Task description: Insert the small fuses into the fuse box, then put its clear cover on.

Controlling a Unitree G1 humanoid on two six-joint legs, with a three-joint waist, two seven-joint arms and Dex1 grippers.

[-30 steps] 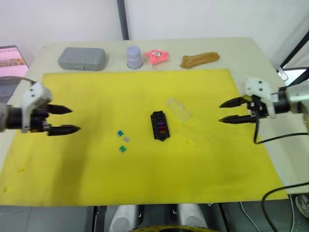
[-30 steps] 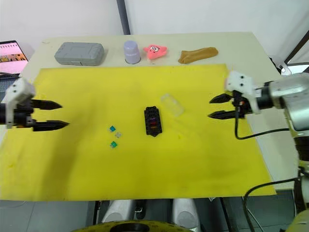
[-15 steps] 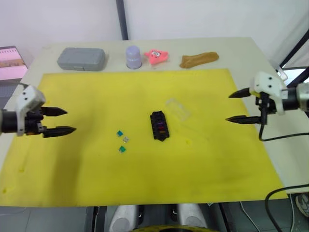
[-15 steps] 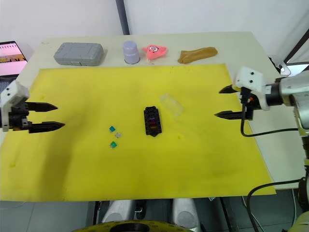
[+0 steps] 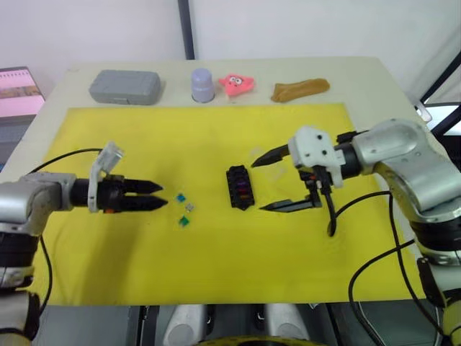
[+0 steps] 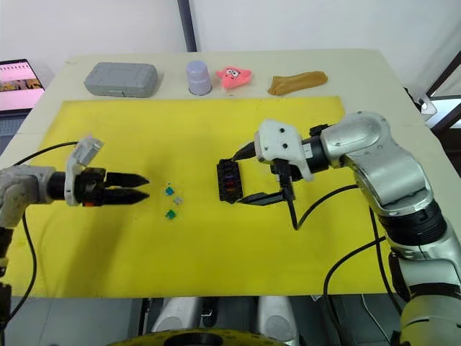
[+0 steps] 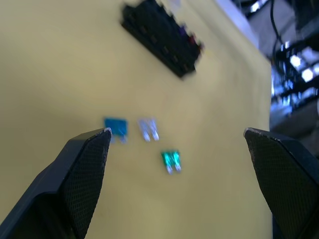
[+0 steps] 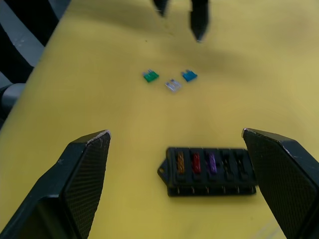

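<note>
Small translucent blade fuses, three loose on the yellow mat
Left gripper, jaws parted, is nearest; fuses sit at its 3 o'clock, with the black slotted plastic fuse box beyond.

Black fuse box (orange, red, purple fuses).

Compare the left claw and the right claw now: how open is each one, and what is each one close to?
The left claw is spread wide; so is the right claw. The left claw points at the three loose fuses on the yellow mat, short of them; the right claw sits beside the black fuse box, one finger toward each of its ends. Both are empty and low over the mat.
</note>
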